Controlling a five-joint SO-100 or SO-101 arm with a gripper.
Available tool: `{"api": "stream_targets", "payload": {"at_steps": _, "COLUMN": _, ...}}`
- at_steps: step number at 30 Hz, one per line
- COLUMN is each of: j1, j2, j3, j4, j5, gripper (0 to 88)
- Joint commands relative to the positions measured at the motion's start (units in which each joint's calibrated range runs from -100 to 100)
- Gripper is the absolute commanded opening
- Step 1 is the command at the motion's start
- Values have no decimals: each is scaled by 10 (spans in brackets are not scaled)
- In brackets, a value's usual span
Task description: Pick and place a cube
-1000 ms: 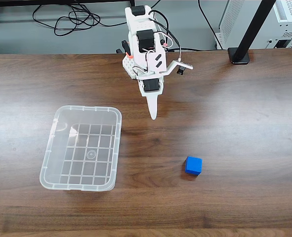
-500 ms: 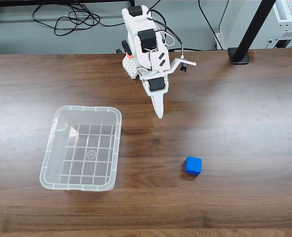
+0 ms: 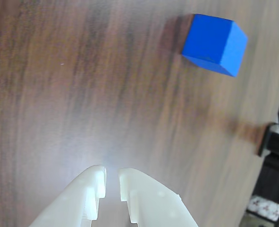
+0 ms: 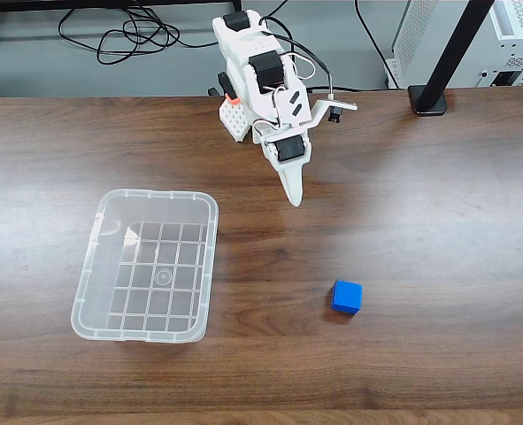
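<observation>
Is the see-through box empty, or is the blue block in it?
Empty. The clear tray shows just its grid floor, and the cube sits on the table to its right.

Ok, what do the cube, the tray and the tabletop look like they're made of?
The cube: solid, matte bright blue, no glare; foam, wood or plastic, I cannot tell. The tray: clear glossy plastic, table grain showing through a moulded grid floor. The table: dark wood-grain surface with a soft sheen, possibly laminate. The hand: white, faintly translucent plastic.
</observation>
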Motion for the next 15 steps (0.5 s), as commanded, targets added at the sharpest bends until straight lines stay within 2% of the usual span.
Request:
{"api": "stream_targets", "payload": {"at_steps": 1, "j1": -1, "j2": -7, "j3": -10, "j4": -42, "j5": -6, "gripper": 26}}
{"api": "stream_targets", "payload": {"at_steps": 6, "j1": 16, "j2": 3, "j3": -22, "j4": -48, "j5": -38, "gripper": 26}}
{"api": "stream_targets", "payload": {"at_steps": 11, "j1": 68, "j2": 3, "j3": -60, "j4": -49, "j5": -41, "gripper": 26}}
{"api": "stream_targets", "payload": {"at_steps": 15, "j1": 68, "j2": 37, "j3": -108, "j4": -44, "j5": -41, "gripper": 27}}
